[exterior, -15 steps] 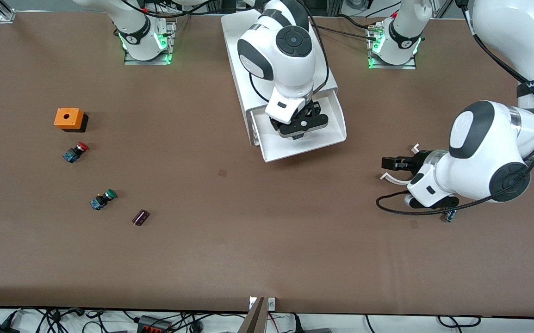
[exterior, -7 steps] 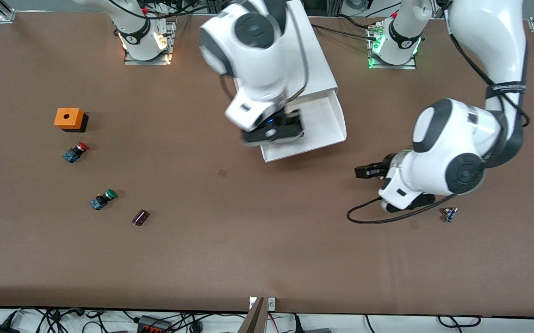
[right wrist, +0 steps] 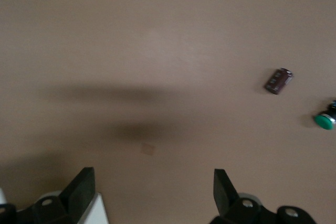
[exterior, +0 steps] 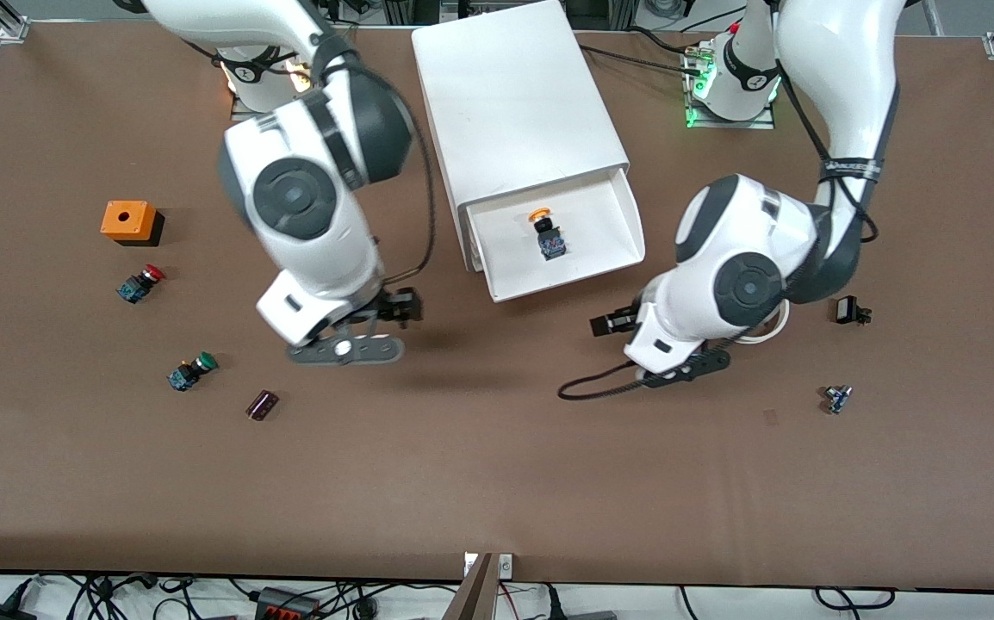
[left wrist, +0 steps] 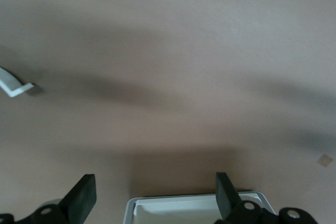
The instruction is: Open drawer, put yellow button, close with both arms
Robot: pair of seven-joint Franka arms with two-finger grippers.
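The drawer [exterior: 568, 287], the top one of the white cabinet [exterior: 514, 95], stands pulled open. The yellow button [exterior: 546, 232] lies inside it on its side, orange cap toward the cabinet. My right gripper [exterior: 404, 307] is open and empty over the bare table beside the drawer's front, toward the right arm's end; in the right wrist view [right wrist: 151, 190] nothing is between its fingers. My left gripper [exterior: 607, 325] is open and empty over the table by the drawer's front at the left arm's end; the left wrist view [left wrist: 155, 198] shows a drawer corner [left wrist: 194, 208] between its fingers.
An orange box [exterior: 128, 221], a red button [exterior: 141, 283], a green button [exterior: 192, 371] and a dark capacitor [exterior: 262, 405] lie toward the right arm's end. A small black part [exterior: 848, 310] and a small blue part [exterior: 836, 399] lie toward the left arm's end.
The right gripper has left the drawer, leaving the yellow button in it, and swung toward the right arm's end. The left gripper has moved closer to the drawer's front.
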